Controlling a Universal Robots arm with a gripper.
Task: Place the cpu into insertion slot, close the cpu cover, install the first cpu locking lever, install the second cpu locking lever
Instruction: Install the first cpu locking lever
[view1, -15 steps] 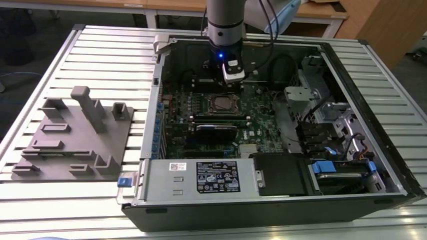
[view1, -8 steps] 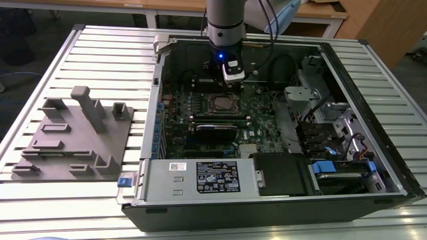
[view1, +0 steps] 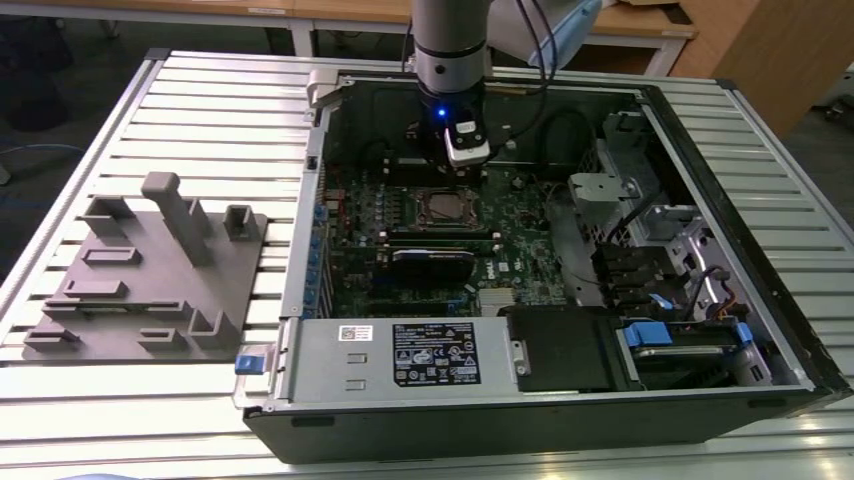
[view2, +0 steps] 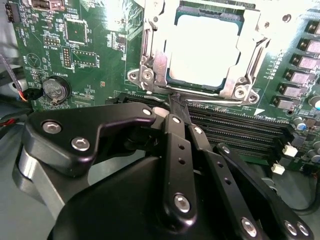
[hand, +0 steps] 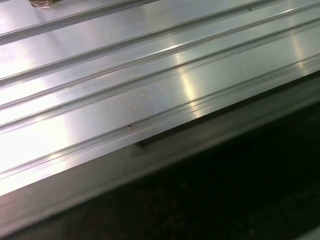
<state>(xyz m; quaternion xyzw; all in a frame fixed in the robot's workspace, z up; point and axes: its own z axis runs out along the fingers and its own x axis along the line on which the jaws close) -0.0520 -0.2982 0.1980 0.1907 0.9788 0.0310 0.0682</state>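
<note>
Cpu (view2: 202, 47) sits at the end of a chain: ribbed aluminium worktop (view1: 200, 110), open black computer case (view1: 534, 445), green circuit board (view2: 90, 30), silver-rimmed square insertion slot (view2: 239, 91), thin silvery windowed cpu cover (view2: 159, 62) lying over it, then the flat silver-grey chip itself. Black gripper (view2: 167, 111), jaws seemingly together, hangs just beside the slot's edge, with long black memory slots (view2: 235, 132) right alongside; a slip there would likely scrape those slots or the board, or jar the cover.
</note>
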